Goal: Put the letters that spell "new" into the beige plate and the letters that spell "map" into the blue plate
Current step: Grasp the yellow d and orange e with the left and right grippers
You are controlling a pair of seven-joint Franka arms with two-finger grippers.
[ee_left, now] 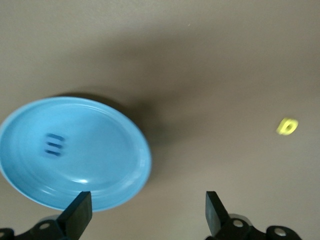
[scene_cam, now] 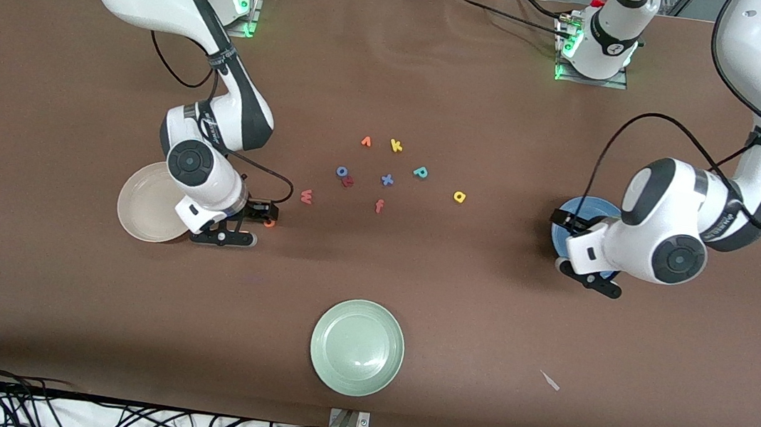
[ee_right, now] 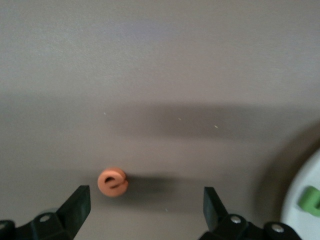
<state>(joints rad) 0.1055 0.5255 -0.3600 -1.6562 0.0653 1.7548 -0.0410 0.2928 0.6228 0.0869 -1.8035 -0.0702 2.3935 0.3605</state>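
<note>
Right gripper, fingers apart, hangs empty over orange foam e, just outside round beige plate at 3 o'clock; green n already in.

Left gripper, fingers apart, over table beside round blue plate; blue m inside. Yellow a, teal p, salmon w on table mid-cluster, likely next.

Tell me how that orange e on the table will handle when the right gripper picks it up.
The orange e looks small, thick and soft-edged, so probably very light and slightly squashy. It lies flat on the table, so rolling seems unlikely, though a nudge could slide it. The right gripper is open above it and must come low to catch its edges.
</note>
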